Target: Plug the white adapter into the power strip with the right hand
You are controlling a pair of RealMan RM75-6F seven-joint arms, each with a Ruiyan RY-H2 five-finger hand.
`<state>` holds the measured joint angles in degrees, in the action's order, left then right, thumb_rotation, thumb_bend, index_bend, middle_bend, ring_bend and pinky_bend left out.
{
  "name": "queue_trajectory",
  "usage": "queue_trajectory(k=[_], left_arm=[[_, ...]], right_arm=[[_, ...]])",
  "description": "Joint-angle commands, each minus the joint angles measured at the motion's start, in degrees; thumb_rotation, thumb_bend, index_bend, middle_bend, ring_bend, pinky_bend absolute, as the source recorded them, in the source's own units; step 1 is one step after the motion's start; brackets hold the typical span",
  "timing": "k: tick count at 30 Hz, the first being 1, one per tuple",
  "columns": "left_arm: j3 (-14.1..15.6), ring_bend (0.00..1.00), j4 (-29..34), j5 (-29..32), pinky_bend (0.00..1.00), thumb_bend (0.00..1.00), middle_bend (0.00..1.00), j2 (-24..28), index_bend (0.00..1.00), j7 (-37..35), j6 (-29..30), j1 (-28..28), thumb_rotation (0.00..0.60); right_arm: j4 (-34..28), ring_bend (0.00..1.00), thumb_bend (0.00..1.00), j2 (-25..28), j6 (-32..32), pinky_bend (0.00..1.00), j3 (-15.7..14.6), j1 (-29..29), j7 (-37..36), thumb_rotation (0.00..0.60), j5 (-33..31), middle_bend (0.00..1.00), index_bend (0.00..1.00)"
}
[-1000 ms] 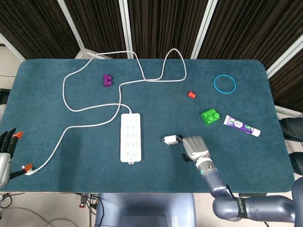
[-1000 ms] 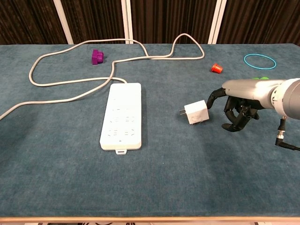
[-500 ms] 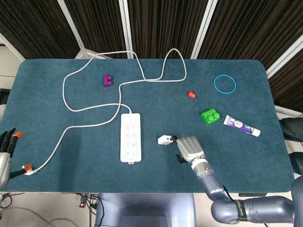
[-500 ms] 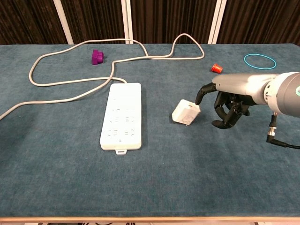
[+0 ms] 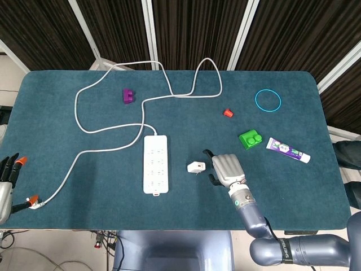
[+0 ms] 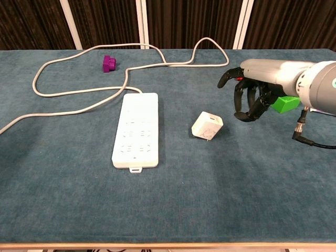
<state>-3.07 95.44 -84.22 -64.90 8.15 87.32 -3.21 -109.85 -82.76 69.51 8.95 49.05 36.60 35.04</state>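
Left hand [image 5: 7,180] shows only at the far edge of the head view, well apart from the action, raised near the table [image 5: 67,203] edge with nothing in it; whether its fingers are spread or closed I cannot tell.

Power strip [image 6: 136,129] lies flat, well to the left of the right hand, sockets up and all of them free, its cable [image 6: 79,92] looping off toward the back. Nothing is plugged in yet.

White adapter [image 6: 207,126] sits on the cloth between the strip and the right hand, just left of and below the fingers in the chest view, tipped on an edge rather than flat, prongs seemingly pointing down and toward the camera. It is not held.

Right hand [image 6: 251,94] hovers just right of the adapter, raised off the table, fingers curled downward and holding nothing, with a clear gap to the adapter in both views.

Progress: early. Judging from this, the grasp, the carry over to the strip, lining up the prongs and the push-in all remain. The tilted pose probably means the adapter needs reorienting during the pickup.
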Motion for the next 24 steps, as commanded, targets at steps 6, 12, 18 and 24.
queue_trajectory(k=[6,12,18,24], left_arm=[[0.1,0.0,0.1,0.0,0.0,0.1,0.0,-0.1,0.12,0.4,0.0,0.0,0.6],[0.2,0.0,0.1,0.1,0.0,0.1,0.0,-0.3,0.12,1.1,-0.4,-0.1,0.6],[0.4,0.0,0.5,0.2,0.0,0.1,0.0,-0.4,0.12,1.9,-0.8,-0.2,0.6],[0.3,0.0,0.5,0.4,0.0,0.1,0.0,-0.4,0.12,1.9,-0.8,-0.2,0.6]], right_arm=[[5.0,0.21,0.39,-0.3,-6.7,0.29,1.4,-0.1,-5.0,0.6,-0.6,0.2,0.14],[8.6,0.24,0.39,-3.1,-7.1,0.29,1.6,-0.2,-6.8,0.6,1.3,0.21,0.15],[10.5,0.31,0.38,-6.3,-4.9,0.29,1.9,0.1,-5.5,0.6,1.3,0.26,0.2],[11.2,0.34,0.38,-7.9,-5.0,0.29,1.7,0.5,-3.8,0.6,0.3,0.29,0.23]])
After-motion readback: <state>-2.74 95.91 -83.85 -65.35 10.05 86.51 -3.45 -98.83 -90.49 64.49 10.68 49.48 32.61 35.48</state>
